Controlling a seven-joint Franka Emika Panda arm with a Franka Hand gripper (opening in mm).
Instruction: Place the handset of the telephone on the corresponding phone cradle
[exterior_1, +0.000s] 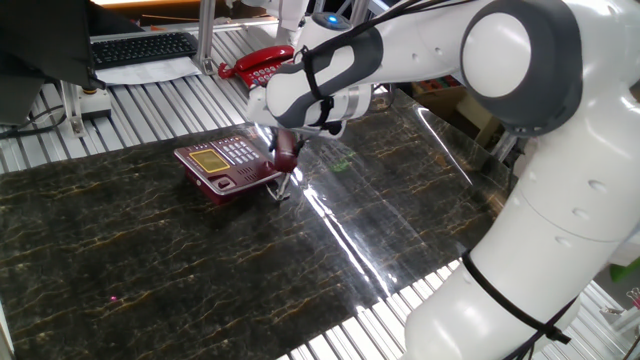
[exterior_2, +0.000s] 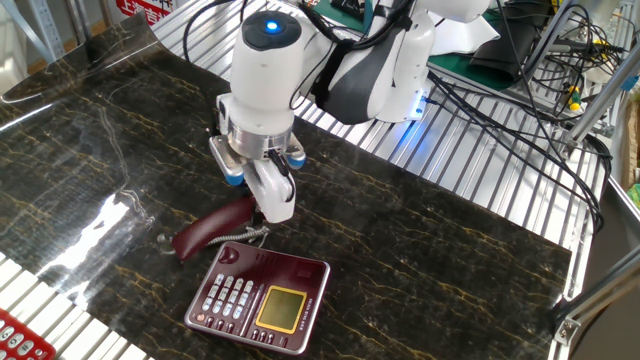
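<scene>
One white Franka arm, one two-finger gripper (exterior_2: 262, 205), pointing down over the dark marbled tabletop (exterior_2: 430, 240). Fingers closed around one end of the dark maroon glossy plastic handset (exterior_2: 213, 227); the grasped end is lifted, the far end slopes down toward the tabletop, and whether it touches the surface is unclear. One thin coiled cord (exterior_2: 243, 235) runs from the handset toward the base.

One dark red flat desk telephone (exterior_2: 262, 296) with a yellowish display and a grid of pale keys, lying flat near the middle of the tabletop. The handset sits just beside the telephone's edge, on the side facing the arm, at a clear angle to that edge and not on the base. The phone cradle (exterior_1: 252, 161), the dark red recessed strip beside the keypad, is the side nearest the handset; in the one fixed view the gripper (exterior_1: 286, 150) and handset (exterior_1: 285, 157) hang right at that strip's edge.

Off the marbled top, on the ribbed metal bench at the far edge: one brighter red telephone (exterior_1: 265, 70), one black keyboard (exterior_1: 143, 47).
</scene>
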